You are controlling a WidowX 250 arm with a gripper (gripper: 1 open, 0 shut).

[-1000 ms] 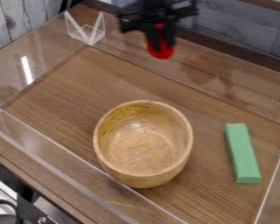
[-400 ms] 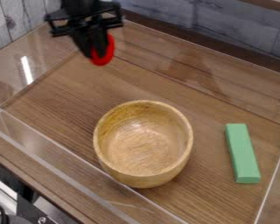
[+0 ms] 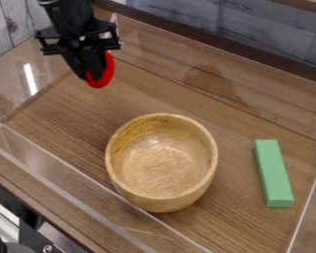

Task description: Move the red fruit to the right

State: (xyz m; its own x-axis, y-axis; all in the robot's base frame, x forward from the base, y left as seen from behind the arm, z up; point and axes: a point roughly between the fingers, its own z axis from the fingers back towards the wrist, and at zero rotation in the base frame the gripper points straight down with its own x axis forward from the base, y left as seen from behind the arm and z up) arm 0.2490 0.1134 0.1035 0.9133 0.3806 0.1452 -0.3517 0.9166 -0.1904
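Note:
The red fruit [image 3: 103, 70] is small, glossy and bright red. It hangs above the wooden table at the upper left of the camera view, pinched between the black fingers of my gripper [image 3: 91, 69], which is shut on it and points steeply down. The fingers cover part of the fruit. It is well to the left of the wooden bowl [image 3: 162, 161].
A green rectangular block [image 3: 271, 172] lies right of the bowl. Clear plastic walls [image 3: 36, 74] ring the wooden table; their front edge runs along the lower left.
The gripper has carried the red fruit from the top centre leftward and down toward the table's left side. Bowl and block have not moved.

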